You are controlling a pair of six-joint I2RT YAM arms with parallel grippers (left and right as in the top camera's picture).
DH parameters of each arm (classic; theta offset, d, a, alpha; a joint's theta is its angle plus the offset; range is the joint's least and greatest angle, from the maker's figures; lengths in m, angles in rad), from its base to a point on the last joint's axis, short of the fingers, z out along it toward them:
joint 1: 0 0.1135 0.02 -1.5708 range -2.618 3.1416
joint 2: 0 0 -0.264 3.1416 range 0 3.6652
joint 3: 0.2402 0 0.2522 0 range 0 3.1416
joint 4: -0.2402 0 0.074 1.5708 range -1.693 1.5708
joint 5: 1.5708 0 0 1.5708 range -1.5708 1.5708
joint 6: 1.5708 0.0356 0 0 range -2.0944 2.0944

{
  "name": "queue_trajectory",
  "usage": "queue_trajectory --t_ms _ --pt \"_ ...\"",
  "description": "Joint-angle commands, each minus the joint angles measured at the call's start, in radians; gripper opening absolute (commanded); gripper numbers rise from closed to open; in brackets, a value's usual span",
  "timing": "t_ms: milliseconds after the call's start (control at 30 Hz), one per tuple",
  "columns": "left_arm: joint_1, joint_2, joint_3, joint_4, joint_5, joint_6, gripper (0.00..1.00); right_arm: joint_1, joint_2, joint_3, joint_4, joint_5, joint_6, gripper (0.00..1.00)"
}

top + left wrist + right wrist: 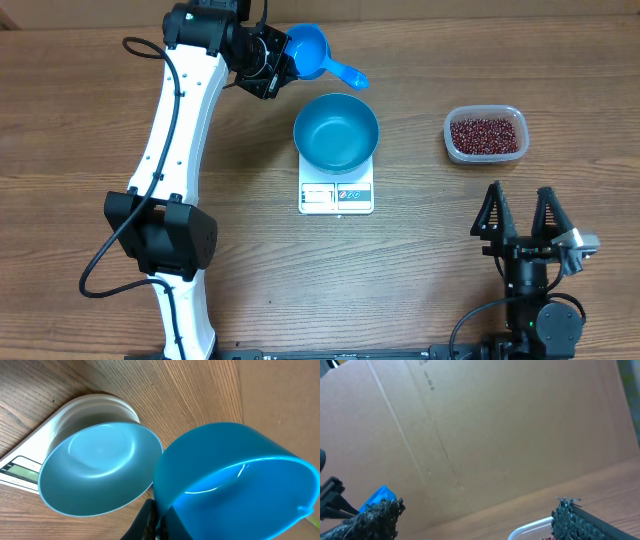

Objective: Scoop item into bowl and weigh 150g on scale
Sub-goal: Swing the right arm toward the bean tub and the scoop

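The bright blue bowl [336,131] stands empty on the white scale [335,197] at mid-table. In the left wrist view the bowl [97,467] is at left, with the scale's display corner [20,467] showing beside it. My left gripper [280,62] is shut on the wall of a small blue handled scoop [308,52], held just behind the bowl. That scoop [235,485] looks empty, its wall pinched in my left gripper [159,520]. The item, dark red-brown beans [486,133], fills a clear tub [450,143] at right. My right gripper [522,212] stands open near the front edge, holding nothing.
In the right wrist view, my right gripper [477,515] points toward a brown cardboard wall [495,425], with the tub's rim [532,529] low between the fingers [575,520]. The left arm's white links [175,140] stretch along the table's left side.
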Motion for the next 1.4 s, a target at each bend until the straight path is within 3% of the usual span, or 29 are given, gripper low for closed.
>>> queue_trajectory --t_ms 0,200,367,467,600,733,800,1000,1167,1367 --pt "0.002 0.010 0.028 0.003 -0.014 -0.021 0.04 0.004 0.071 0.127 -0.042 -0.002 0.042 1.00" --pt "0.002 0.010 0.028 0.003 -0.016 -0.022 0.04 0.004 0.325 0.340 -0.165 -0.040 0.042 1.00" --pt "0.002 0.010 0.028 0.002 -0.024 -0.021 0.04 0.004 0.603 0.501 -0.159 -0.157 0.042 1.00" --pt "0.002 0.010 0.028 0.002 -0.024 -0.021 0.04 0.004 0.774 0.571 -0.085 -0.290 0.042 1.00" --pt "0.002 0.010 0.028 0.003 -0.026 -0.021 0.04 0.005 0.969 0.589 0.162 -0.522 0.055 1.00" --pt "0.002 0.010 0.028 -0.001 -0.049 -0.021 0.04 0.005 1.153 0.589 0.497 -0.689 0.252 1.00" --pt "0.002 0.010 0.028 -0.006 -0.050 -0.021 0.04 0.005 1.272 0.589 0.683 -0.689 0.486 1.00" --pt "0.002 0.010 0.028 -0.007 -0.050 -0.026 0.04 0.006 1.440 0.589 0.816 -0.682 0.805 1.00" --pt "-0.005 0.010 0.028 -0.017 -0.049 -0.101 0.04 0.045 1.481 0.589 0.826 -0.662 0.865 1.00" --pt "-0.028 0.010 0.028 -0.016 -0.048 -0.187 0.04 0.144 1.481 0.589 0.832 -0.498 0.865 1.00"
